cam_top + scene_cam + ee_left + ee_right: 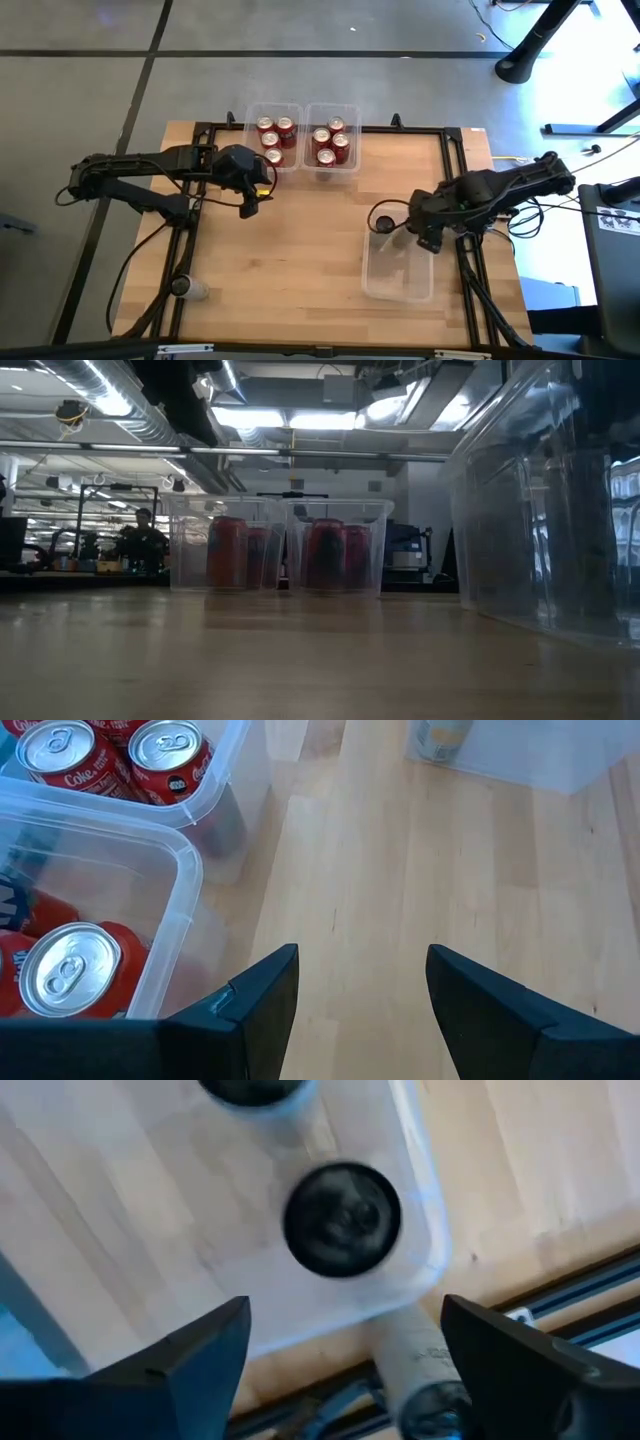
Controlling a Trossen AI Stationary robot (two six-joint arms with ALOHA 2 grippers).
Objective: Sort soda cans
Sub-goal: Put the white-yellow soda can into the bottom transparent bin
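Note:
Two clear bins stand side by side at the table's far edge. The left bin (272,137) and the right bin (333,139) each hold several upright red soda cans (62,970) (228,552). A third clear bin (398,268) sits near the right edge, with a dark can (342,1218) upright in its far part (384,220). A grey can (190,288) lies on its side at the near left. My left gripper (360,1010) (254,197) hovers open over bare table beside the left bin. My right gripper (345,1360) (426,236) is open above the third bin's far right corner.
A black frame (452,150) runs around the tabletop. Bare wood (290,250) lies between the arms. In the right wrist view a pale cylinder (412,1352) lies just outside the third bin's corner. A person (142,535) sits far behind the table.

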